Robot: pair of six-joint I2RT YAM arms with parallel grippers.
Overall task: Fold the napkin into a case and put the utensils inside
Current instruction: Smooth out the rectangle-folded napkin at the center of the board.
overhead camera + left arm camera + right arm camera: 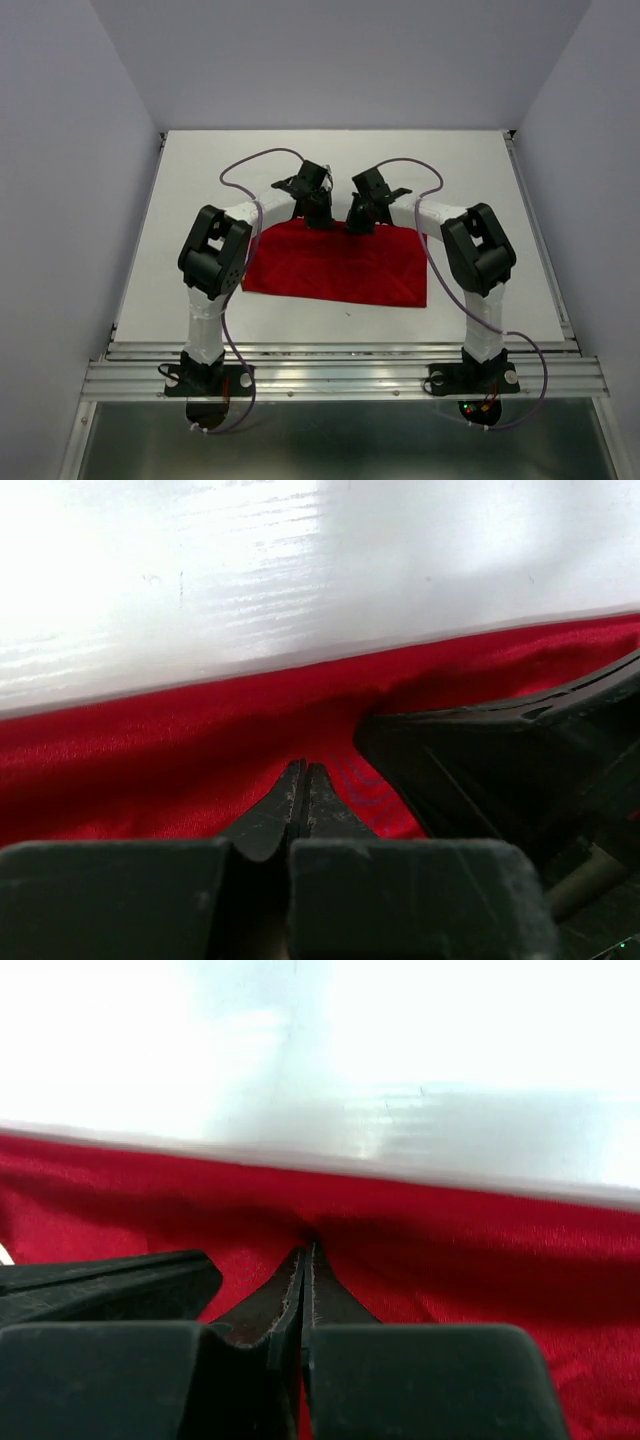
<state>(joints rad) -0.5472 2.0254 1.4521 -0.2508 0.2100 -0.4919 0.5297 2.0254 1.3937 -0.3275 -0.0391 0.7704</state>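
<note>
The left end effector [319, 217] and right end effector [358, 224] each pinch the far edge of the red napkin [340, 268], which lies on a white surface [470, 180].

Left pincer [305, 770], right pincer [307, 1252]: both closed.

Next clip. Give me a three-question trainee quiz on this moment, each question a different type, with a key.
1. True or false: the left gripper and the right gripper both have their fingers closed.
2. At which edge of the red napkin are both grippers? A) the near edge B) the far edge C) the left edge
3. Fill in: the napkin lies on the white ____.

Key
1. True; both pairs are pressed together, tips at the cloth.
2. B
3. table
</note>
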